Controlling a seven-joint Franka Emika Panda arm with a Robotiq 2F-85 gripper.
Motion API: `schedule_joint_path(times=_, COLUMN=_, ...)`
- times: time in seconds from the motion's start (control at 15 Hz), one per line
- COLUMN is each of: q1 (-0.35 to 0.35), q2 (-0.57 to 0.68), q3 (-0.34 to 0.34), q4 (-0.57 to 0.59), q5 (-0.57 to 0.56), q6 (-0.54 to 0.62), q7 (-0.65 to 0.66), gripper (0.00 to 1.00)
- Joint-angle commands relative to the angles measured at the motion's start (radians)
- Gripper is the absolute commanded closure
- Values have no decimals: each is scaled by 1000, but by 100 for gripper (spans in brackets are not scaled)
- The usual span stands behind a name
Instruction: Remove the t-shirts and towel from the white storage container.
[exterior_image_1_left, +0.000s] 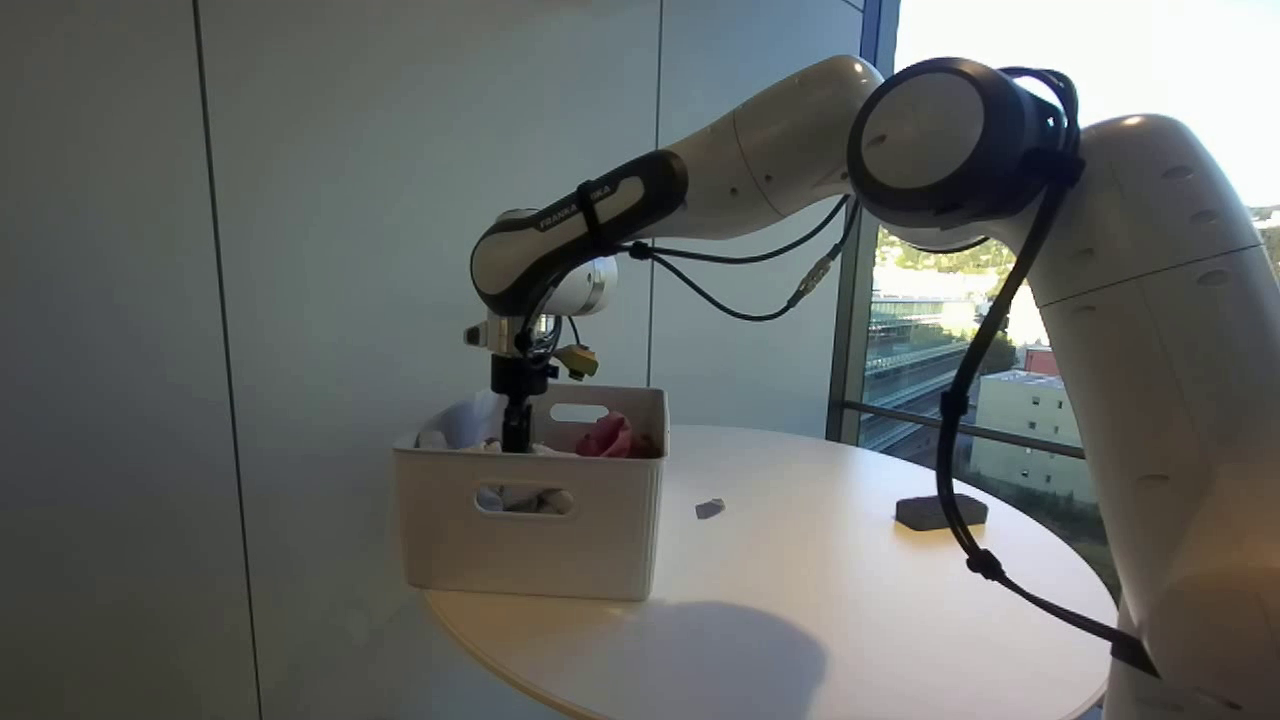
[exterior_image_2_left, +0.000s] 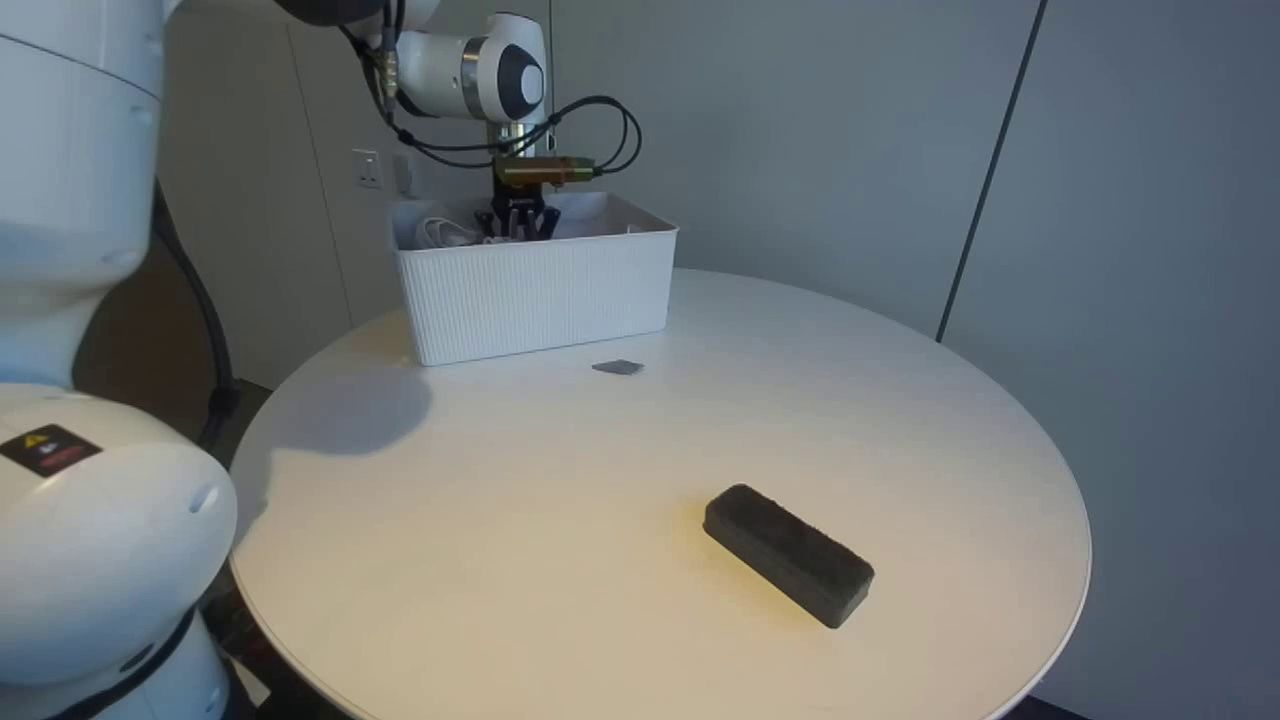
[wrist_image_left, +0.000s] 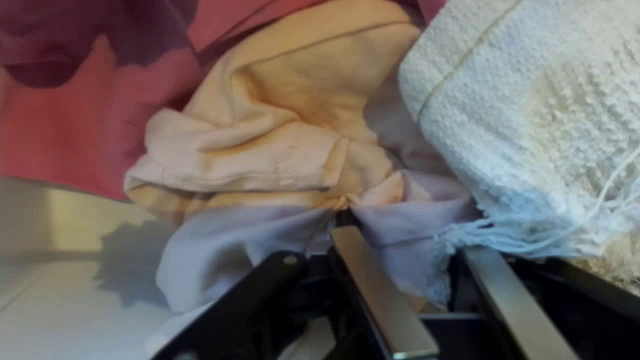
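"Hanging inside the white storage container (exterior_image_1_left: 530, 552), is the gripper (wrist_image_left: 410, 237) holding anything?"

"I cannot tell. In the wrist view its fingers (wrist_image_left: 382, 292) stand part-way apart, with peach cloth (wrist_image_left: 280, 145) and fringe of the white towel (wrist_image_left: 525, 100) between them; the tips are partly lost in folds."

"What else lies in the container?"

"Red cloth (wrist_image_left: 75, 140), cut off by the frame like the towel. In both exterior views the container's walls hide most of the contents; a white tangle (exterior_image_2_left: 445, 232) behind its rim is hard to make out."

"How does the arm (exterior_image_1_left: 1170, 400) stand?"

"Elbow (exterior_image_1_left: 925, 130) well above the container, forearm (exterior_image_1_left: 775, 140) sloping down towards it, wrist (exterior_image_1_left: 585, 290) upright over it. In an exterior view the upper link (exterior_image_2_left: 75, 220) is cut off by the top edge."

"Around the container?"

"Table (exterior_image_2_left: 560, 620) underneath, grey scrap (exterior_image_2_left: 618, 367) just beside it, black block (exterior_image_2_left: 790, 555) well apart."
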Motion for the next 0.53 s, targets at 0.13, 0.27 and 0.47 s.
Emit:
schedule_joint_path(times=0.13, q1=-13, q2=-24, q3=10, q4=34, q5=33, q6=-17, q7=-5, gripper=96)
schedule_joint_path(times=0.27, q1=-8, q2=-55, q3=12, q4=39, q5=35, q6=-8, q7=6, gripper=93)
schedule_joint_path(times=0.47, q1=3, q2=-113, q3=7, q4=37, q5=17, q6=20, q7=30, gripper=93)
